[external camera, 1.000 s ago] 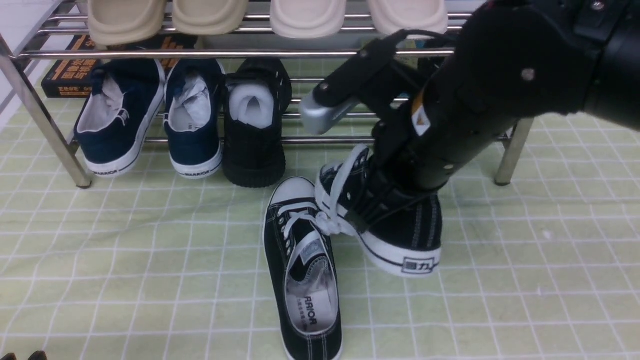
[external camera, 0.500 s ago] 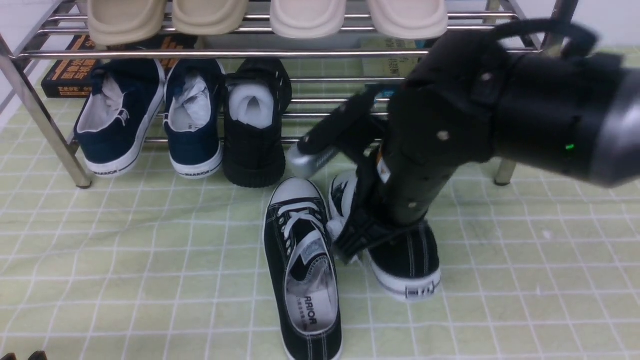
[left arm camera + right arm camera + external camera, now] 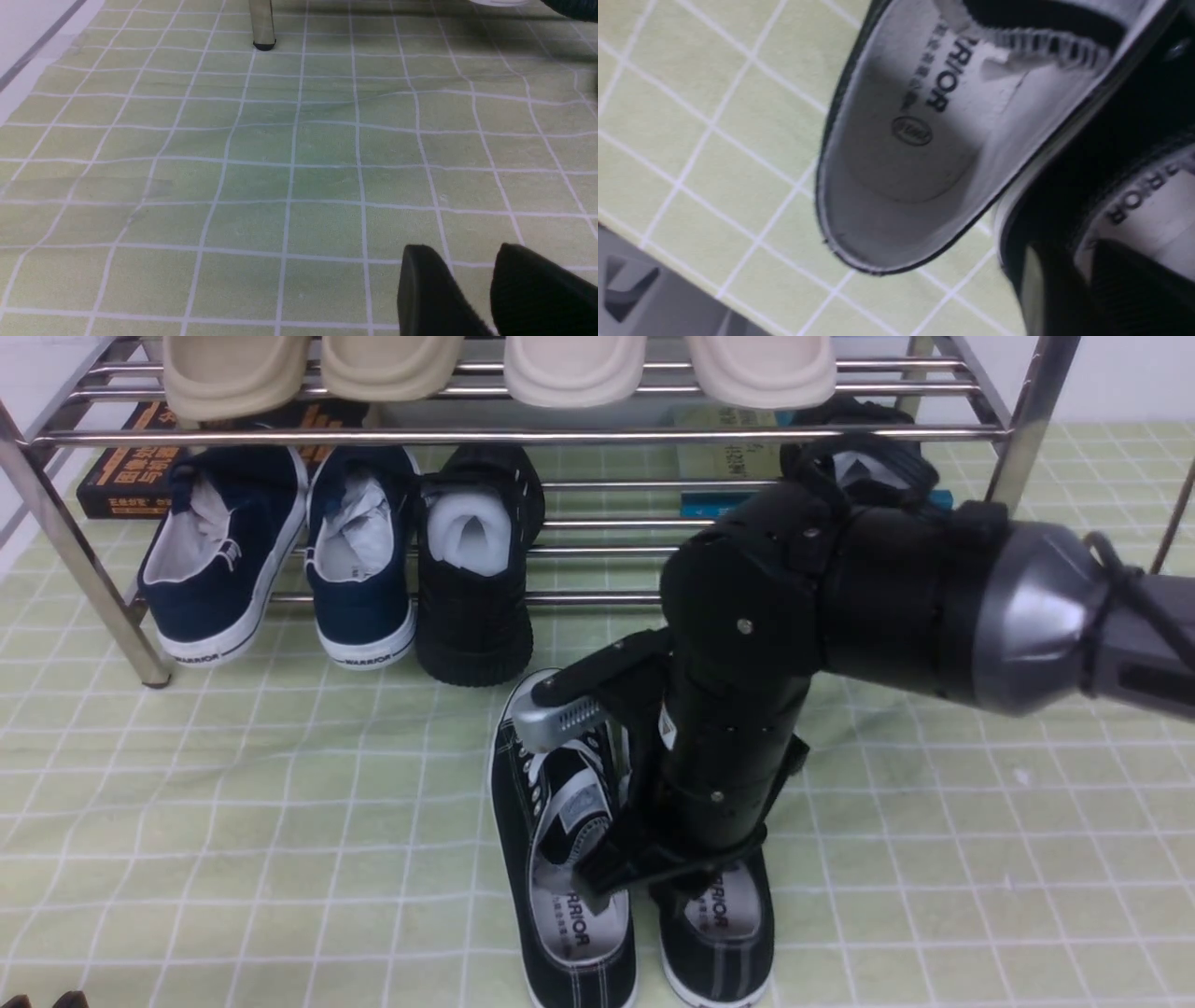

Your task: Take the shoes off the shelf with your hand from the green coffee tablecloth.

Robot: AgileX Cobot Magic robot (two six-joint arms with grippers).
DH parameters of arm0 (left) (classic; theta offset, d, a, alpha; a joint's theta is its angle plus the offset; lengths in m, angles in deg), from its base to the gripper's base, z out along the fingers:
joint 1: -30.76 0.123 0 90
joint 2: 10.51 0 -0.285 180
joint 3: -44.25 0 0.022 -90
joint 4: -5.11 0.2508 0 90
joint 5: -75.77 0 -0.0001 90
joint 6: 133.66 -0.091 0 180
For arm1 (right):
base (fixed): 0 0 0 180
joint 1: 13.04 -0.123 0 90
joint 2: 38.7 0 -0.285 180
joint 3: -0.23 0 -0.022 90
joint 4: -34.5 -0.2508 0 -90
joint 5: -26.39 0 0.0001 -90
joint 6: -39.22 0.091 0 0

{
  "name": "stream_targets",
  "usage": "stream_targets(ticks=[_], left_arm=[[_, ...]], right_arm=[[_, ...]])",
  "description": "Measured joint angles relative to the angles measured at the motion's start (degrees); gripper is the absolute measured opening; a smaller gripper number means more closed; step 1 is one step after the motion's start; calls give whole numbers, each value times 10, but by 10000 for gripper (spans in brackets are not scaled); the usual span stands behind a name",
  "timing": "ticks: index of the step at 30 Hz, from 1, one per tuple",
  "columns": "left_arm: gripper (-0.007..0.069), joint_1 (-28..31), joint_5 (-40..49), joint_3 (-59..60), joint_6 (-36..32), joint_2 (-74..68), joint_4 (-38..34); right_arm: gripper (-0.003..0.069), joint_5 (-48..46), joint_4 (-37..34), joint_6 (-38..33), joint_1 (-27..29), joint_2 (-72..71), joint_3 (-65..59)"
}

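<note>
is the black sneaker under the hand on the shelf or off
Off. The black sneaker sits on the green tablecloth beside its mate, in front of the shelf, with the hand letting go of it.

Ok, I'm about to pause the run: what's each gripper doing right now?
Left gripper: open, holding nothing.
Right hand: letting go of the right black sneaker, which rests on the cloth.

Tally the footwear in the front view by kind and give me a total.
Pale slippers: 4
Navy sneakers: 2
All-black shoes: 2, one partly hidden behind the right claw
Black canvas sneakers: 2
Total: 10
</note>
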Motion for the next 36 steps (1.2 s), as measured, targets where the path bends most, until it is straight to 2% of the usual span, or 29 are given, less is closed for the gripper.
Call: stream_targets(ticks=[1,2,3,5,9,12,17,18,19,21,26,27,30,31,32,34,36], left_arm=[[239,0,0,0,0,0,0],[239,0,0,0,0,0,0],[239,0,0,0,0,0,0],[239,0,0,0,0,0,0],[239,0,0,0,0,0,0],[239,0,0,0,0,0,0],[239,0,0,0,0,0,0],[239,0,0,0,0,0,0],[239,0,0,0,0,0,0],[239,0,0,0,0,0,0],[239,0,0,0,0,0,0],[239,0,0,0,0,0,0],[239,0,0,0,0,0,0],[239,0,0,0,0,0,0],[239,0,0,0,0,0,0],[239,0,0,0,0,0,0],[239,0,0,0,0,0,0]], right_arm=[[203,0,-1,1,-1,0,0],[265,-12,-1,5,-1,-1,7],[272,-16,-1,5,-1,-2,8],[346,-41,2,7,-1,-9,32],[366,-57,29,-1,-1,-39,88],[300,-59,62,-8,-2,-82,108],[80,-69,115,-12,-2,-191,108],[62,-69,117,-12,-2,-202,107],[-3,-70,122,-6,-2,-263,91],[-12,-72,126,0,-2,-295,78],[-15,-69,150,42,-2,-472,-41],[-15,-36,160,59,-2,-535,-120],[-15,86,172,94,-2,-644,-257],[-15,97,172,96,-2,-658,-279],[-13,204,172,120,-2,-713,-379],[-13,290,172,141,-2,-754,-478],[-11,336,173,147,-2,-773,-518]])
